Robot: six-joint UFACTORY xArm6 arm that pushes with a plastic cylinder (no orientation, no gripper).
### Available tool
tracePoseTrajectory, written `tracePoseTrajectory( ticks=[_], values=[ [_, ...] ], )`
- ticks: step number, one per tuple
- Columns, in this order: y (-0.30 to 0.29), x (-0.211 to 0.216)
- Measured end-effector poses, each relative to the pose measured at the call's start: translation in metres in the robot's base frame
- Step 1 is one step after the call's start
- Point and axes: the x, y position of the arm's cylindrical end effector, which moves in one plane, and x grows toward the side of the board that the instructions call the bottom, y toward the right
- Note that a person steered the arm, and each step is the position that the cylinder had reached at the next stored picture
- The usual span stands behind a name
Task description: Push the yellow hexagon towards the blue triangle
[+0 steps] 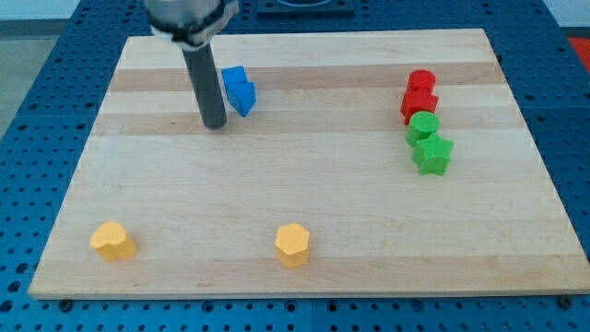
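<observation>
my tip, a bare rod without jaws to open or close, stands beside the blue triangle; the yellow hexagon lies at its five o'clock, well apart, near the counter bottom edge.

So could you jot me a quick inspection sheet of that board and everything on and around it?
Surface: pale wooden board, flat.
Job's things: yellow hexagon near the view's bottom middle; blue blocks, shapes unclear, at the view's top left, touching each other.
Clutter: second yellow block at bottom left; two red blocks above two green blocks on the right, in one column.
Claw: none; my tip rests just left of the blue blocks, far from the hexagon.
Cables: nothing seen.
Surroundings: blue perforated table around the board.
</observation>
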Motion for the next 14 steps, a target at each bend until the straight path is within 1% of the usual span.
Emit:
tracePoseTrajectory(
  ticks=[1, 2, 3, 4, 5, 6, 7, 8, 9, 10, 11, 12, 13, 14],
  values=[
    [0.049, 0.043],
    [0.118, 0.088],
    [0.173, 0.153],
    [0.185, 0.209],
    [0.109, 0.208],
    [0.051, 0.168],
    [0.030, 0.137],
    [0.032, 0.176],
    [0.065, 0.209],
    [0.113, 0.185],
    [0.101, 0.136],
    [0.067, 0.118],
    [0.092, 0.127],
    [0.129, 0.127]
  ],
)
